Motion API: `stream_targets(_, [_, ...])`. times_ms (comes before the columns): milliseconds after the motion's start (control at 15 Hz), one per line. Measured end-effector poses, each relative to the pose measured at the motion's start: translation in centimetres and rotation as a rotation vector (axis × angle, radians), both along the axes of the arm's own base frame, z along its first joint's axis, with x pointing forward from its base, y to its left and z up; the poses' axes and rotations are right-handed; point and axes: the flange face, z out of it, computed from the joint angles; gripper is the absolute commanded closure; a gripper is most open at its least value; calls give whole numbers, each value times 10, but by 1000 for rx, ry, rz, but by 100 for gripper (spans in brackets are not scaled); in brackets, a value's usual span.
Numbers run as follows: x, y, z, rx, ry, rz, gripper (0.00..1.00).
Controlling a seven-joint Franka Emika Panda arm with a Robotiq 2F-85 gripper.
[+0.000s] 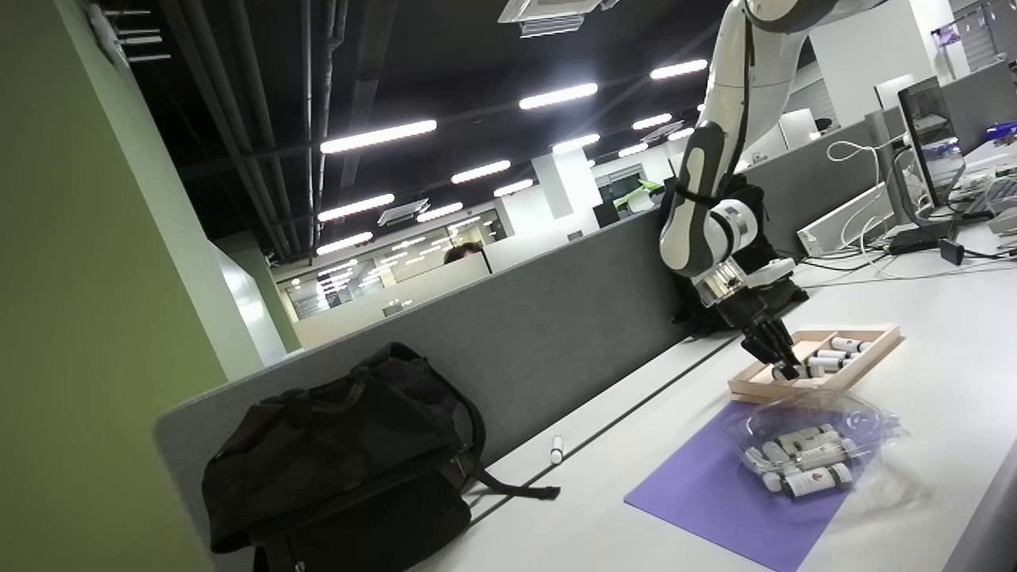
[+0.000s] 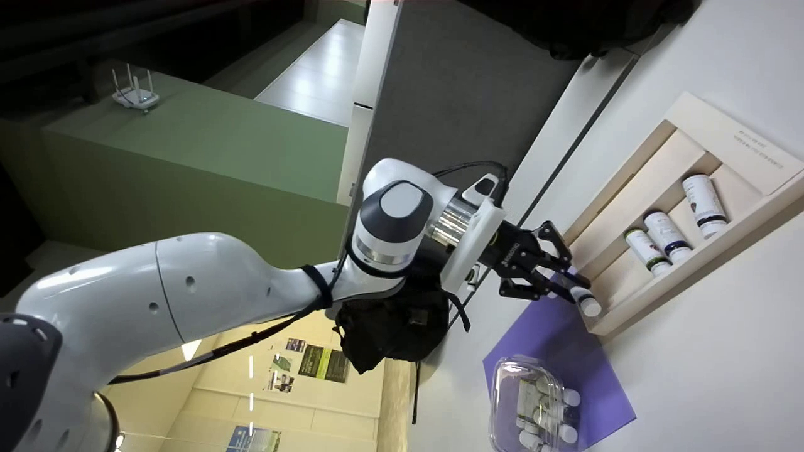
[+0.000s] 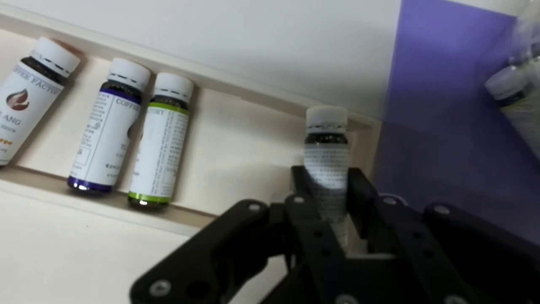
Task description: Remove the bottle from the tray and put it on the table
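The light-wood tray [image 1: 880, 346] stands on the pale table [image 1: 937, 318] and also shows in an exterior view [image 2: 728, 249] and the wrist view [image 3: 236, 82]. My gripper [image 2: 578, 289] is shut on a white-labelled bottle [image 3: 327, 158] with a white cap. The fingers clasp its sides, over the tray's end near the purple mat. In the wrist view its cap overlaps the tray rim. The bottle also shows in both exterior views [image 1: 812, 371] [image 2: 589, 304]. Its lower end is hidden by the fingers. I cannot tell its height above the tray floor.
Several bottles [image 3: 160, 143] lie in the tray. A purple mat [image 1: 683, 485] beside it bears a clear plastic container [image 1: 826, 401] with several bottles. A small bottle [image 1: 557, 450] lies near the partition [image 1: 556, 334]. Black backpack [image 1: 342, 453] on the table, monitor [image 1: 929, 143] farther along.
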Motion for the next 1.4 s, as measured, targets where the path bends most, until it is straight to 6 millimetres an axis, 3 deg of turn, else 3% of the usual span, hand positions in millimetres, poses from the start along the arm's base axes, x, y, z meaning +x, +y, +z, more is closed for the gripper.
stream_targets(333, [16, 38, 54, 26, -35, 64, 89])
stream_targets(533, [25, 65, 46, 29, -70, 66, 89])
stream_targets(733, [31, 85, 13, 40, -65, 27, 89])
stream_targets(800, [33, 90, 1, 45, -56, 17, 57])
stream_targets(867, [35, 92, -10, 45, -48, 9, 38])
stream_targets(1067, [41, 93, -26, 50, -39, 1, 20])
stream_targets(1267, [52, 95, -12, 56, -71, -1, 3])
stream_targets(1333, [57, 97, -1, 59, -89, 0, 21])
stream_targets(1400, [60, 98, 12, 65, -102, -1, 15])
